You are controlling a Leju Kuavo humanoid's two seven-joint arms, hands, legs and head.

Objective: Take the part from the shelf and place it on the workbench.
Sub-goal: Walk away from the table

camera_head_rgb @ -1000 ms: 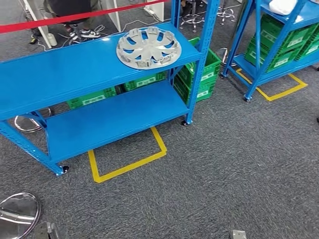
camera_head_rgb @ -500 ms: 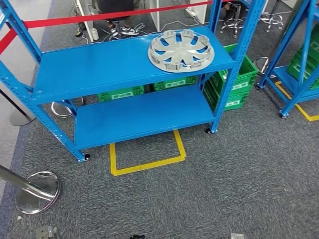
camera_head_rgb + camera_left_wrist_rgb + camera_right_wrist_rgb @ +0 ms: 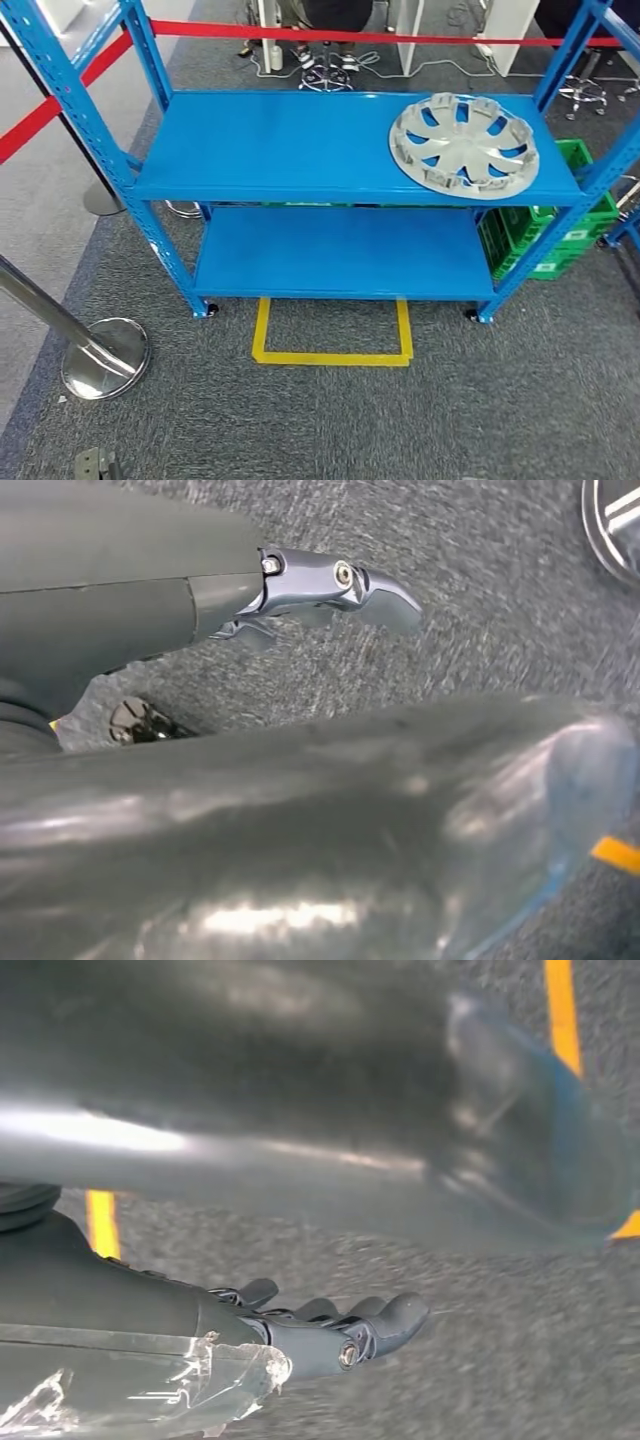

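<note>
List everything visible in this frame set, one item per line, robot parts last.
Wheel cover: one, silver, right end of the top shelf.
Shelf rack: one, blue, two tiers, straight ahead.
Crates: green, count unclear, behind the rack's right end.
Floor marking: one, yellow, on the carpet before the rack.
Barrier tape: red, behind and left of the rack.
Stanchion base: one, chrome, left on the floor.
Left hand: empty, over carpet.
Right hand: empty, over carpet.
</note>
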